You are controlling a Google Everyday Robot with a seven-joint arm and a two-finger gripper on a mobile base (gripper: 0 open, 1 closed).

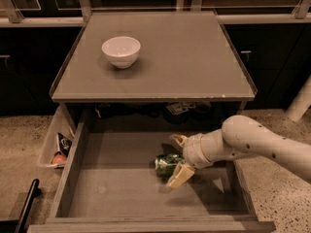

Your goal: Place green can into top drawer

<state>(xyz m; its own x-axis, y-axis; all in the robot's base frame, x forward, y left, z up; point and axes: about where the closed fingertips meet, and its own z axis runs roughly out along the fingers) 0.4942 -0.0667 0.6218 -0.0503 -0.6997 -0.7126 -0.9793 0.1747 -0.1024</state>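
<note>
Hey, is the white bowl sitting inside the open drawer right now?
No, the white bowl stands on the cabinet top, while the gripper is down in the top drawer at the green can.

Kitchen: dark cabinets (274,57), bowl (121,51); tool (172,161) in drawer (73,171).
</note>
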